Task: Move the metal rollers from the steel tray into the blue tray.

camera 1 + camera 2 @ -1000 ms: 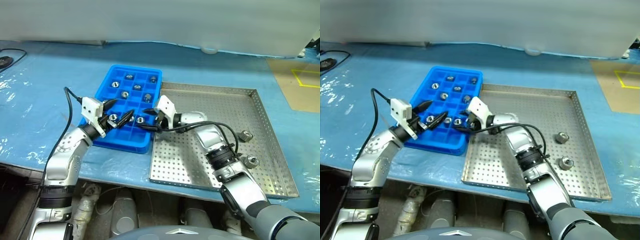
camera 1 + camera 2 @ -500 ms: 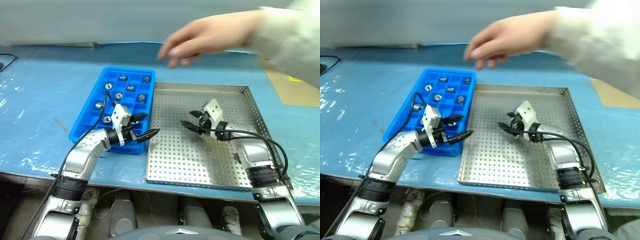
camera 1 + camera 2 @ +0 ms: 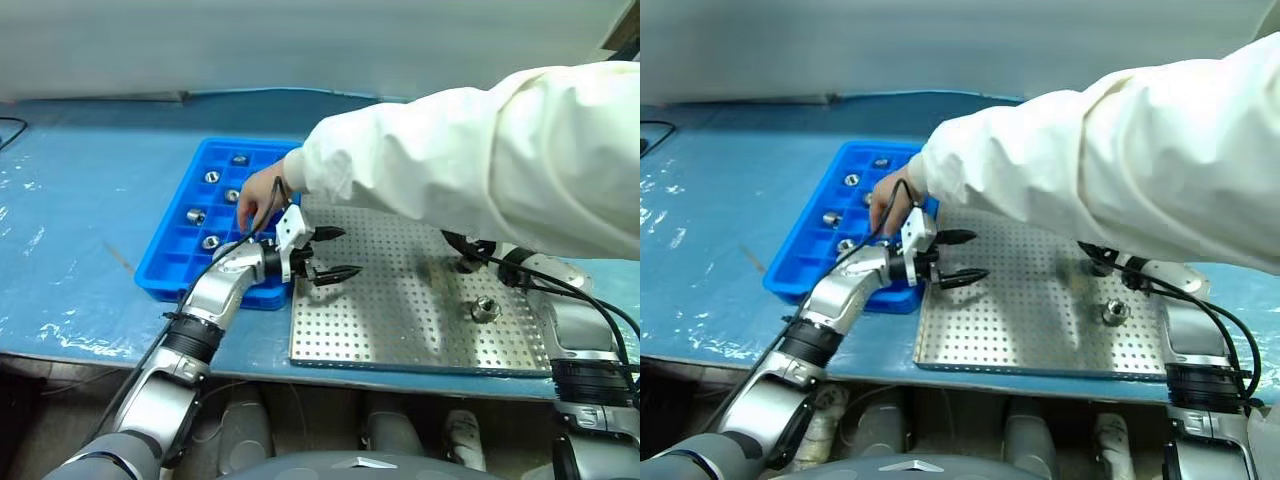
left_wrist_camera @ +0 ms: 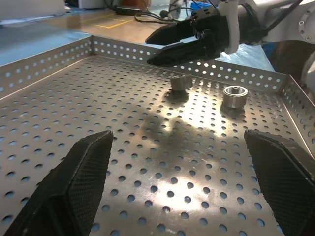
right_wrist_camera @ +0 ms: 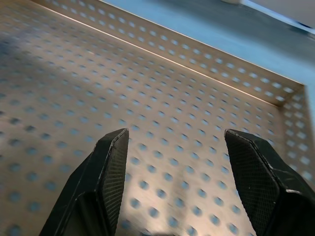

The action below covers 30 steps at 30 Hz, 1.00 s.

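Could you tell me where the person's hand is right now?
In the left eye view, the person's hand reaches over the blue tray, at its edge nearest the steel tray, just behind the left gripper.

- Your two head views look forward and down from above the bench, taking in the blue tray (image 3: 190, 250) and the steel tray (image 3: 400, 320) together.
- Your left wrist view sits low, close over the steel tray's floor, facing across it to the right gripper (image 4: 170, 46).
- Your right wrist view skims that same perforated floor toward a corner of the rim.
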Available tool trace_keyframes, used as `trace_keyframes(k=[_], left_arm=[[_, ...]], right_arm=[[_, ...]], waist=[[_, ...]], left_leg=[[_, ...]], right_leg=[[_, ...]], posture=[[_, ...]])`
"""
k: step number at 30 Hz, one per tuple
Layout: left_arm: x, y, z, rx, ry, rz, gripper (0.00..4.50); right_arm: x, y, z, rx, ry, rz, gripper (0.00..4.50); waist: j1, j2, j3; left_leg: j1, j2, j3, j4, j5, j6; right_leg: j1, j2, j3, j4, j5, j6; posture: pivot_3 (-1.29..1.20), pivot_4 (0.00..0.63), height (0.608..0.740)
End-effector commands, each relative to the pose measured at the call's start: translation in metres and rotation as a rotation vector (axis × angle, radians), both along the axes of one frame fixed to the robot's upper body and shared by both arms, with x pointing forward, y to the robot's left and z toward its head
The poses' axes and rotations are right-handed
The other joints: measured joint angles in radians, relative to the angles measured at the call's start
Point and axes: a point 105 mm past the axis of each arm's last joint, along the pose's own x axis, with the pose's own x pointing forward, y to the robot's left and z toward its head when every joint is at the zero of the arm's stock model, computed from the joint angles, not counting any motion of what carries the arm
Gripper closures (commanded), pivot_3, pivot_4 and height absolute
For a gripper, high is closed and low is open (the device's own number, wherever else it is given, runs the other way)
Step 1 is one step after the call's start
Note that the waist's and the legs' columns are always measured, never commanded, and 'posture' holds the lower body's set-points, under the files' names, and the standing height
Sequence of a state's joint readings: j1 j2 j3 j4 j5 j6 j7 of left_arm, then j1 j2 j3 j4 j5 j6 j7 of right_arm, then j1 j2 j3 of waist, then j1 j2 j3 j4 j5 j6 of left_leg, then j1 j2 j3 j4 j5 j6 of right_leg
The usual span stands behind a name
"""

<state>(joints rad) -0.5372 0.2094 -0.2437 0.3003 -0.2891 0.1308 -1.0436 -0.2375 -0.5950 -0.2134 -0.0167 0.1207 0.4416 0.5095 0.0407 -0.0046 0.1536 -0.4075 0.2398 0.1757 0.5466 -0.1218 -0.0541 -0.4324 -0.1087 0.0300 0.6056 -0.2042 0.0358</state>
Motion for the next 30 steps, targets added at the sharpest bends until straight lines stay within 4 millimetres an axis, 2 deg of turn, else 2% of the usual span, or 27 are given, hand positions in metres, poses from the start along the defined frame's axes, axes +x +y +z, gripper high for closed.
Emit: trace_keyframes(k=[1,4,9,12,21,30], left_arm=[[-0.006,-0.007,-0.014,0.042,0.017,-0.041,0.0],[-0.006,-0.009,-0.014,0.036,0.014,-0.04,0.0],[-0.005,-0.009,-0.013,0.033,0.011,-0.033,0.0],[-0.005,-0.007,-0.013,0.033,0.008,-0.025,0.0],[-0.002,-0.003,-0.01,0.04,-0.007,-0.007,0.0],[-0.001,-0.001,-0.008,0.046,-0.02,-0.004,0.0]], right_arm=[[-0.008,-0.02,0.0,-0.041,0.032,-0.082,1.25],[-0.014,-0.024,-0.013,-0.037,0.106,-0.099,1.25],[-0.014,-0.007,-0.02,0.102,0.163,-0.058,1.25],[-0.014,-0.004,-0.028,0.087,0.203,-0.051,1.25],[-0.012,0.007,-0.033,0.104,0.225,-0.014,1.25],[-0.014,0.01,-0.038,0.119,0.24,-0.004,1.25]], waist=[[-0.003,0.001,0.0],[-0.01,0.001,0.0],[-0.022,0.001,-0.001],[-0.022,0.001,-0.001],[-0.022,0.002,-0.001],[-0.017,0.001,-0.001]], left_leg=[[0.0,0.0,0.0,0.0,0.0,0.0],[0.0,0.0,0.0,0.0,0.0,0.0],[0.0,0.0,0.0,0.0,0.0,0.0],[0.0,0.0,0.0,0.0,0.0,0.0],[-0.001,0.0,0.0,-0.001,0.0,0.001],[-0.003,0.0,0.0,0.0,0.0,0.0]], right_leg=[[0.0,0.0,0.0,0.0,0.0,0.001],[-0.001,0.0,0.0,0.0,-0.001,0.001],[0.0,0.0,0.0,0.0,-0.001,0.002],[0.0,0.0,0.0,-0.001,-0.001,0.002],[-0.001,0.0,0.0,-0.001,-0.001,0.002],[-0.002,0.0,0.0,-0.002,-0.001,0.002]], posture=[[-0.3,0.15,0.74],[-0.3,0.15,0.74],[-0.29,0.15,0.74],[-0.27,0.15,0.74],[-0.26,0.15,0.74],[-0.27,0.15,0.74]])
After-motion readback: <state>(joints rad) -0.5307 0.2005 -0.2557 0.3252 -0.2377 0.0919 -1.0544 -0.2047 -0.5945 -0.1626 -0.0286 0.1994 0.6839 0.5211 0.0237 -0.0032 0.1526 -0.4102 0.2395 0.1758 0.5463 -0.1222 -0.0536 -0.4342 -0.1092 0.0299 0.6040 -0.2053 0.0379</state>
